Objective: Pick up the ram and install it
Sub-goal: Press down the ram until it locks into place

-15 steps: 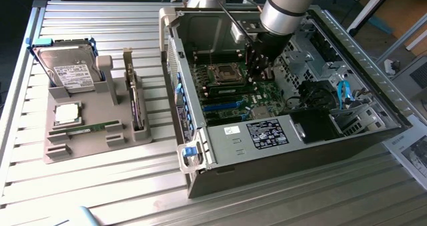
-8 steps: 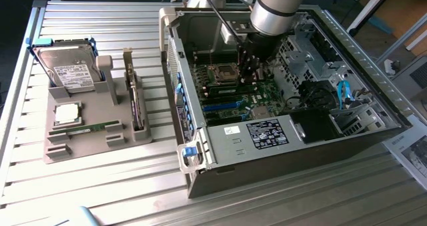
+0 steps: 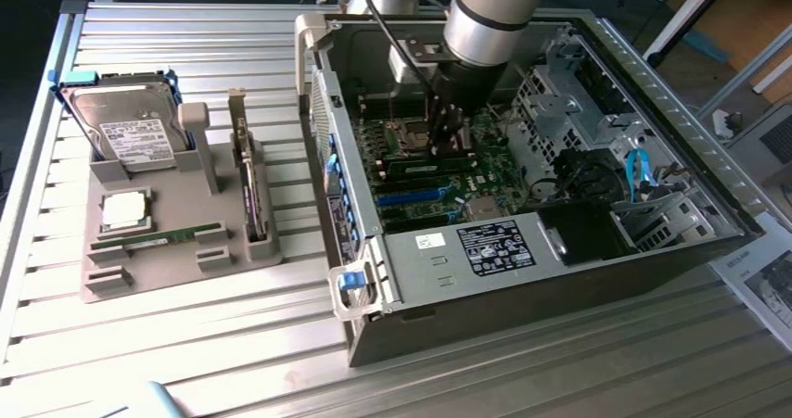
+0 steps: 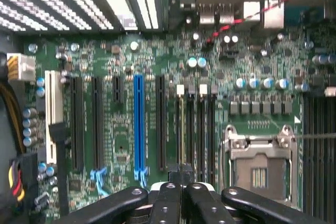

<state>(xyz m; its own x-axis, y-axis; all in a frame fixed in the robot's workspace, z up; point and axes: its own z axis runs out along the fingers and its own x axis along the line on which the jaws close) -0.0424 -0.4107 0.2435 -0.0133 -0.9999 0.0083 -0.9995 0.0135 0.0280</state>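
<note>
Showing outside: ram [image 3: 167,240] in tray [image 3: 148,279]

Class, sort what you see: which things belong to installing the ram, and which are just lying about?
Belongs to the job: ram on the grey tray; gripper, shut, over the motherboard; open computer case.
Lying about: hard drive; silver processor chip; upright card.

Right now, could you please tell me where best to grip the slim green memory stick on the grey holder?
Probably from above, at the middle of the long edge of the slim green memory stick, gripper closing across its thin faces: it lies low in the grey holder.
</note>
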